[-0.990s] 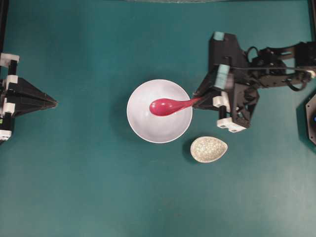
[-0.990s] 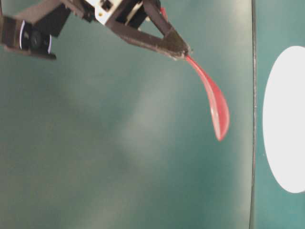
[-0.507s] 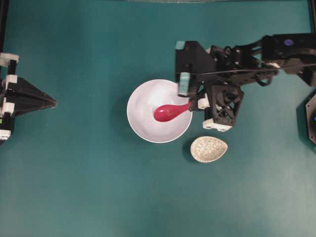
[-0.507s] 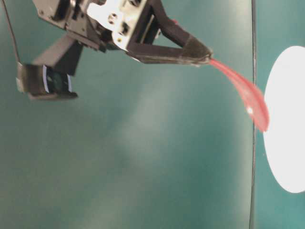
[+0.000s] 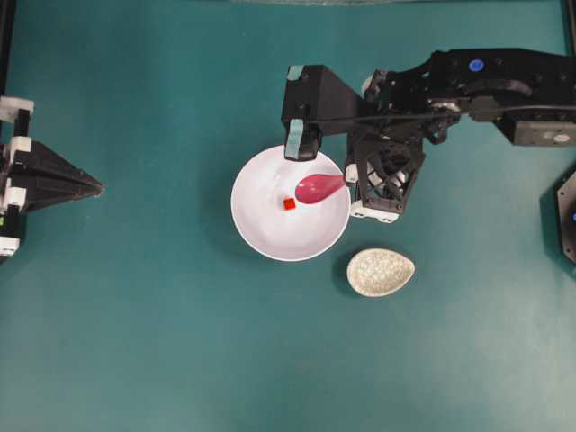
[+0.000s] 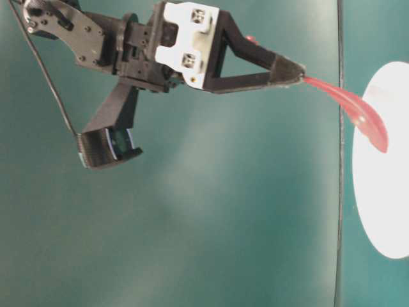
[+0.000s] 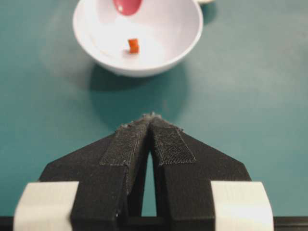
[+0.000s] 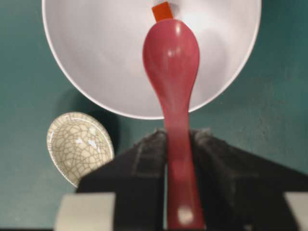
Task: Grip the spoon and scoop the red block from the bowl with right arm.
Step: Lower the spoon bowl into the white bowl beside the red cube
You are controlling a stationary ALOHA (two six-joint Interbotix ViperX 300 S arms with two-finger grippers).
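The white bowl (image 5: 247, 225) sits mid-table with the tiny red block (image 5: 289, 204) on its floor. My right gripper (image 5: 349, 183) is at the bowl's right rim, shut on the handle of the pink spoon (image 5: 319, 188). The spoon's scoop hangs over the bowl's right half, just right of the block. In the right wrist view the spoon (image 8: 172, 62) points at the block (image 8: 162, 11), its tip almost touching it. My left gripper (image 5: 101, 187) is shut and empty at the far left; its wrist view shows the bowl (image 7: 168, 43) and the block (image 7: 134, 45) ahead.
A small speckled oval dish (image 5: 381, 272) lies on the teal table just below and right of the bowl, close under my right arm. It also shows in the right wrist view (image 8: 79, 144), left of the fingers.
My right arm has swung left and over the bowl's rim. The spoon's scoop has drawn back to the bowl's right side and dipped lower, uncovering the red block. The left arm has not moved.
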